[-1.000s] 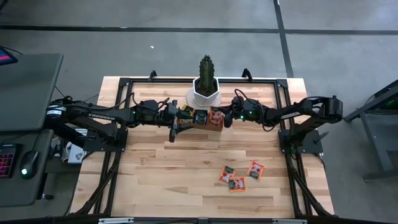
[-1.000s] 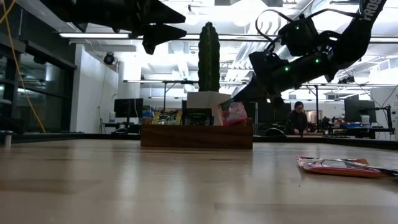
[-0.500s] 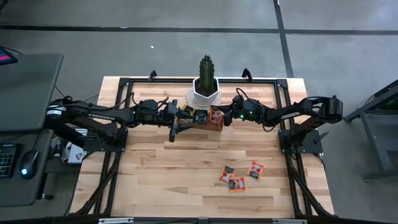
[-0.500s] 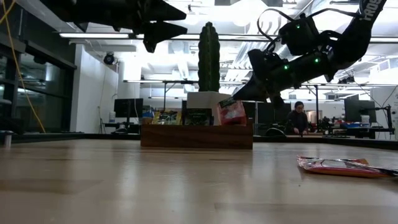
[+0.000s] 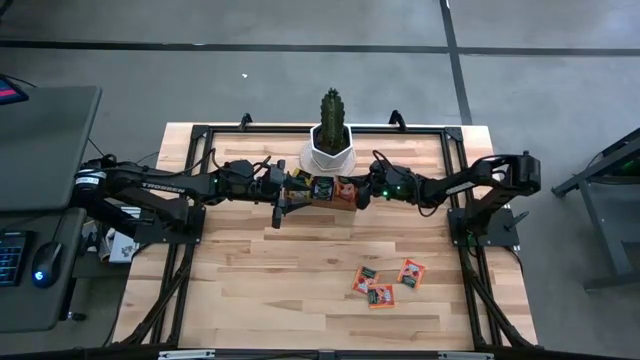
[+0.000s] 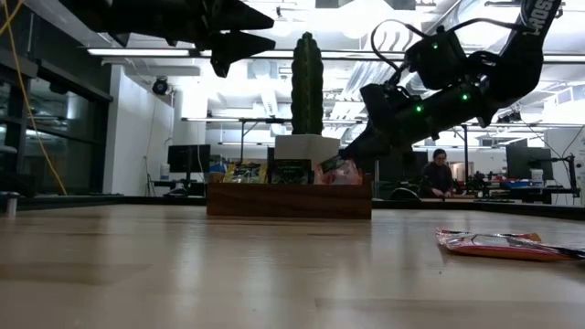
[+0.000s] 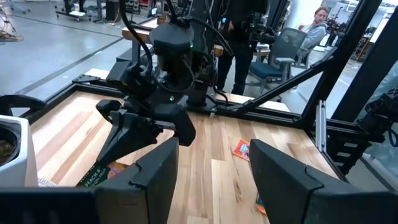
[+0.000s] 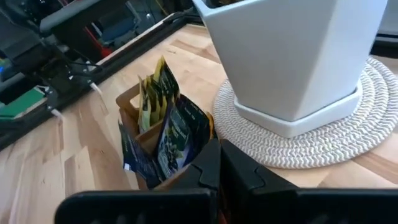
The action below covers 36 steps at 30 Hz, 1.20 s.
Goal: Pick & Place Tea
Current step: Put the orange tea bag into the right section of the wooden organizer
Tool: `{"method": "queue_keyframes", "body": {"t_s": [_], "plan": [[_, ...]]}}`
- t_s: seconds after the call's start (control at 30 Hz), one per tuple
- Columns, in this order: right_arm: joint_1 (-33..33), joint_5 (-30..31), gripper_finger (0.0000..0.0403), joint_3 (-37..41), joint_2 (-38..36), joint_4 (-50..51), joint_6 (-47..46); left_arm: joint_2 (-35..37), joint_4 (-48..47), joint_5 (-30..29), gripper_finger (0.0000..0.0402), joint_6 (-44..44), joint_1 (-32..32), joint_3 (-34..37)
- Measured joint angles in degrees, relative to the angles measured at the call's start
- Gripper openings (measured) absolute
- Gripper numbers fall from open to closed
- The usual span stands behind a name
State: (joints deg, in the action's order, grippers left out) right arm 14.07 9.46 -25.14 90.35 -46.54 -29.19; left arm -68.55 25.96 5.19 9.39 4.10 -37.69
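Note:
A brown wooden tray (image 5: 320, 201) stands in front of the cactus pot, with yellow-green (image 8: 152, 93) and dark (image 8: 180, 134) tea sachets upright in its compartments. My right gripper (image 6: 347, 161) is shut on an orange-red tea sachet (image 6: 340, 173) at the tray's right compartment. Three more orange-red sachets (image 5: 385, 283) lie flat on the table, near and to the right. My left gripper (image 6: 260, 41) hovers open and level above the tray's left end, with nothing between its fingers. My right gripper pinches the orange-red sachet by its upper edge (image 7: 98, 174) between its two fingers. The fingers slant down from the table's right. The sachet stands upright below them, its lower part down in the tray's right compartment. My own fingers hide the contact in the right wrist view.
A cactus in a white pot (image 5: 330, 148) on a round woven mat (image 8: 323, 146) stands just behind the tray. A black frame (image 5: 455, 135) runs round the table top. Bare wood lies in front of the tray. People sit in the room beyond.
My right gripper has sunk a little toward the tray's right compartment, still shut on the orange-red sachet. The sachet stood well above the tray's rim and now sits lower in it.

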Motion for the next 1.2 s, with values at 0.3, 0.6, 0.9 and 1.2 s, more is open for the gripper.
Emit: {"method": "queue_keyframes", "body": {"t_s": [0.3,0.6,0.9,1.2], "plan": [[0.2,-4.1,0.0031,0.0,0.0,1.7,2.3,0.0,0.0,0.3,0.0195,0.0,0.0,0.0],[0.2,-4.2,0.0149,0.0,-0.1,1.7,4.8,0.0,-0.4,0.4,0.0195,-0.1,0.0,0.0],[0.0,-6.6,0.0200,0.0,-10.1,7.5,7.4,0.0,-0.4,0.5,0.0195,-0.1,0.0,0.0],[-4.9,-14.6,0.0132,0.0,-28.0,31.0,2.8,-0.1,-1.7,2.6,0.0195,0.1,-1.5,0.0]]}}
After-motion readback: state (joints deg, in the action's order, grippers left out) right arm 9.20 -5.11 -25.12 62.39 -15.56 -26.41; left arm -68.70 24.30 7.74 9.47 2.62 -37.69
